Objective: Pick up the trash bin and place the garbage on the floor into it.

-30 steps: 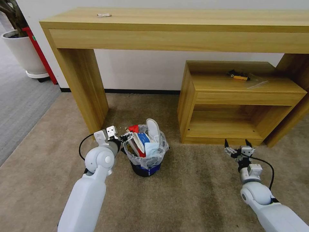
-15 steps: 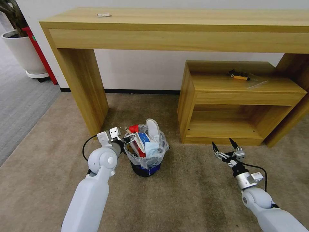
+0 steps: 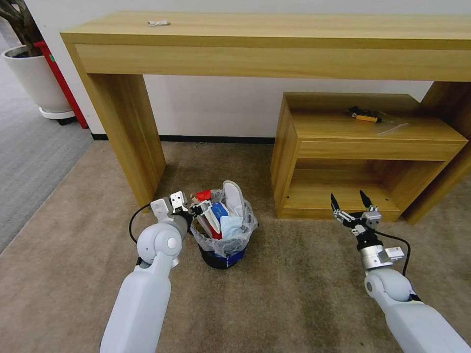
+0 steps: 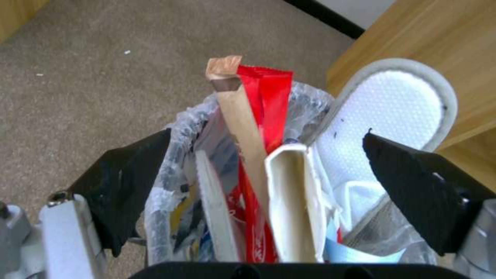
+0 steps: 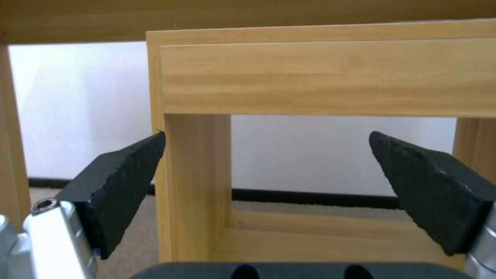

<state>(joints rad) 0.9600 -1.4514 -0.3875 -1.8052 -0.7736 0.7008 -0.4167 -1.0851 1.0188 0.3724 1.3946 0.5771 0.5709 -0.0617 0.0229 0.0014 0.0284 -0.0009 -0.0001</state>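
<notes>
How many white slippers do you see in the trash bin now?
1. One white slipper stands upright at the back of the trash bin; the second slipper stands edge-on toward the left end effector. Other litter may hide parts.

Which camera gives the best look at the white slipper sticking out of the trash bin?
The left wrist view: the white slipper shows close up between the open left gripper fingers, dotted sole facing the camera. The head view shows the slipper small, upright in the trash bin. The right wrist view faces the wooden shelf unit.
</notes>
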